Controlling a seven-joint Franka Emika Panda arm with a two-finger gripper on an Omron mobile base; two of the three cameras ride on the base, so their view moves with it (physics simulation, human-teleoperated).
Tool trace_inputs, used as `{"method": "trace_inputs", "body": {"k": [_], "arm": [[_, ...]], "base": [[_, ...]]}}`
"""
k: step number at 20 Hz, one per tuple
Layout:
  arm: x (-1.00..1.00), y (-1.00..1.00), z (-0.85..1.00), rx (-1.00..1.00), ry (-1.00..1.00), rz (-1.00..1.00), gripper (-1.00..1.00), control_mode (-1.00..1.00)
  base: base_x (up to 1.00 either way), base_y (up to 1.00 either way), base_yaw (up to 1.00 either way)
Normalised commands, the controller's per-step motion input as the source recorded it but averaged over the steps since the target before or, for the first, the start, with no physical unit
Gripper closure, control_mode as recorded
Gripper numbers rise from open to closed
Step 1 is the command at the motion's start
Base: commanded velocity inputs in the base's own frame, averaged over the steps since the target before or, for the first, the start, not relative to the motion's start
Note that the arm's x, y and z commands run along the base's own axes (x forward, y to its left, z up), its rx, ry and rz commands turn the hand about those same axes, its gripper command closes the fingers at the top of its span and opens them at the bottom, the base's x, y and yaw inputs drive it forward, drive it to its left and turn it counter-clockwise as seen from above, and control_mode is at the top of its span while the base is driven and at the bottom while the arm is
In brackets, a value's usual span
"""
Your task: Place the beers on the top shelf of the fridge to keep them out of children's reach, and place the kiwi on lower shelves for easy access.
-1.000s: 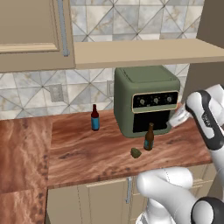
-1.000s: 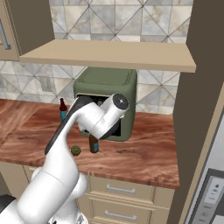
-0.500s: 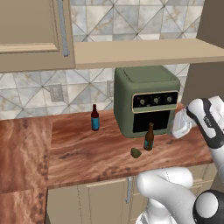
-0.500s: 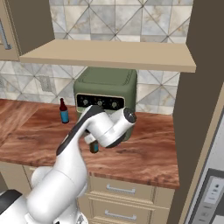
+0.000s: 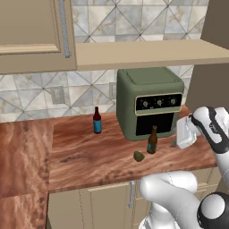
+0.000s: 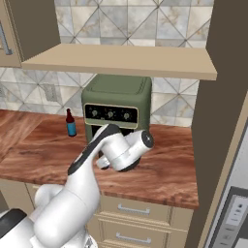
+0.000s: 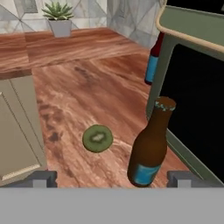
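A rendered home kitchen: a wood-grain counter (image 5: 89, 156) over beige base drawers (image 6: 140, 213), a diamond-tiled backsplash (image 5: 134, 18), a beige wall cabinet (image 5: 27, 31) beside an open shelf (image 6: 121, 60), a squat green oven (image 5: 150, 100) with knobs, and a potted plant (image 7: 59, 19) at the counter's far end

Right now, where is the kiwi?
On the wooden counter, the kiwi lies just left of the amber beer bottle, before the green oven.
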Motion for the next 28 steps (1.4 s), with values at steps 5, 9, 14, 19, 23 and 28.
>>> {"method": "trace_inputs", "body": {"k": [5, 9, 14, 19, 23, 28], "arm": [[0.04, 0.0, 0.0, 0.09, 0.0, 0.01, -1.0, -1.0], [0.08, 0.05, 0.0, 0.13, 0.0, 0.0, -1.0, -1.0], [0.08, 0.15, -0.02, 0.11, 0.0, 0.0, -1.0, -1.0], [0.15, 0.15, -0.03, 0.12, 0.0, 0.0, -1.0, -1.0], [0.22, 0.1, -0.02, 0.11, 0.0, 0.0, -1.0, -1.0], [0.21, 0.08, -0.08, 0.07, 0.0, 0.0, -1.0, -1.0]], "base": [[0.0, 0.0, 0.0], [0.0, 0.0, 0.0], [0.0, 0.0, 0.0], [0.0, 0.0, 0.0], [0.0, 0.0, 0.0], [0.0, 0.0, 0.0]]}}
